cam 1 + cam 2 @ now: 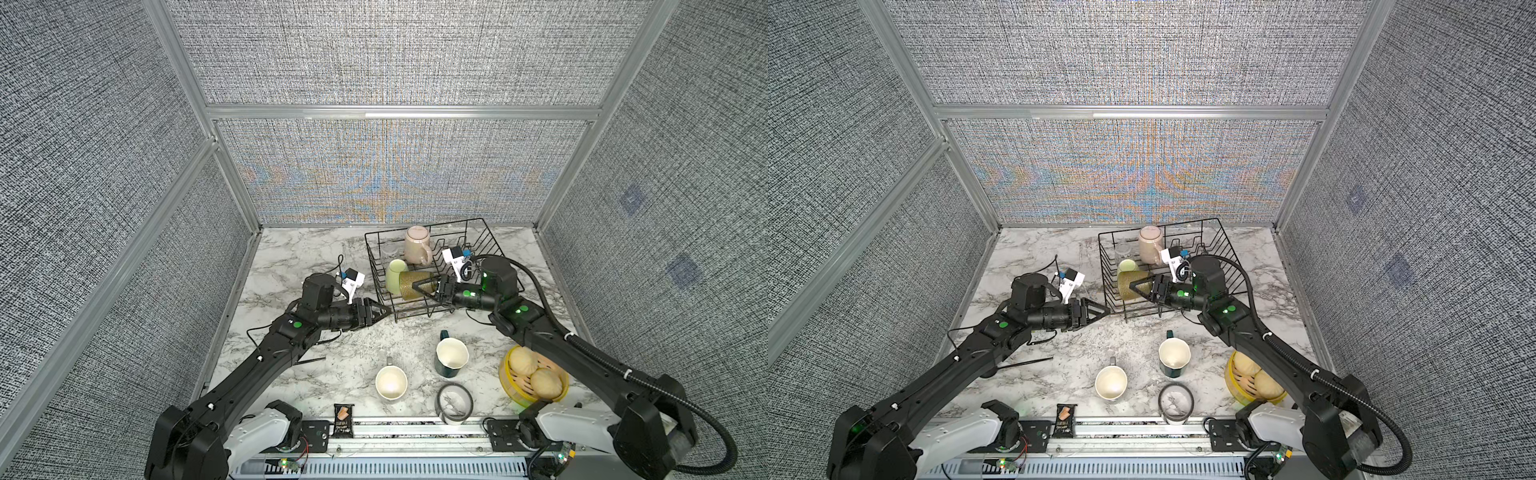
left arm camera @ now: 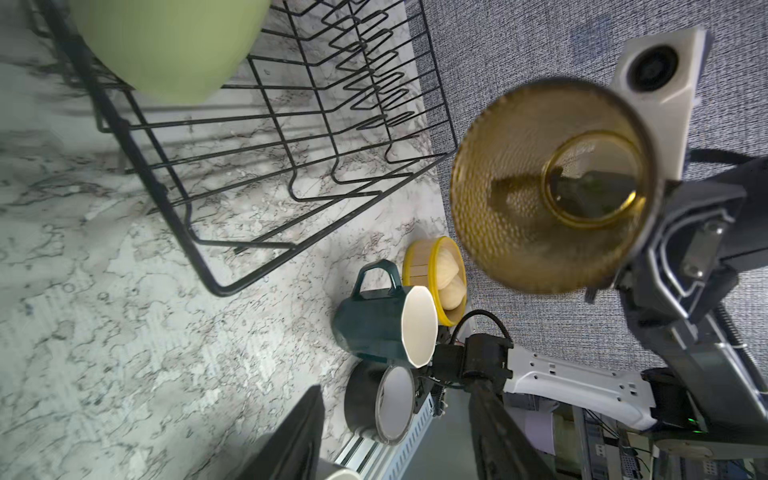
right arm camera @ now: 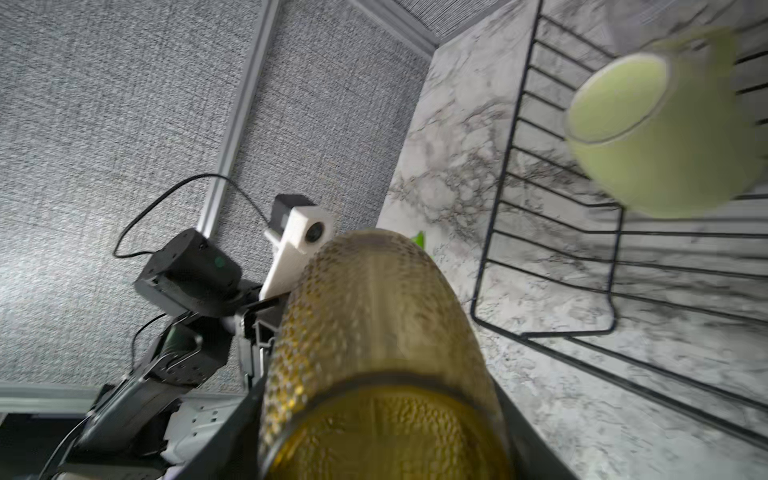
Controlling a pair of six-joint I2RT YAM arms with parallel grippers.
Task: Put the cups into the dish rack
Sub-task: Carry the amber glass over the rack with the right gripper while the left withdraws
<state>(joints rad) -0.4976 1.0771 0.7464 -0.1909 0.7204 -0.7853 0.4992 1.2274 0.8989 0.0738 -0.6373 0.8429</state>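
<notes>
My right gripper (image 1: 417, 286) is clamped on the amber tumbler (image 1: 405, 293). It holds the glass on its side over the near-left part of the dish rack (image 1: 374, 266), which stands at the far edge of the desk (image 1: 299, 266). I judge the sideways hold lets me tip it mouth-down beside the pale green mug (image 1: 394, 274), which is close but apart in the wrist views. My left gripper (image 1: 380, 309) hovers just outside the rack's near-left corner, jaws partly spread and empty, clear of the drop.

I count six cups:
- Three in the rack: the pink mug (image 1: 417, 245), the pale green mug and the small clear glass (image 1: 390, 248).
- One in hand.
- Two upright toward the desk's near edge: the grey mug (image 1: 390, 382) and the dark teal mug (image 1: 451, 359).
</notes>
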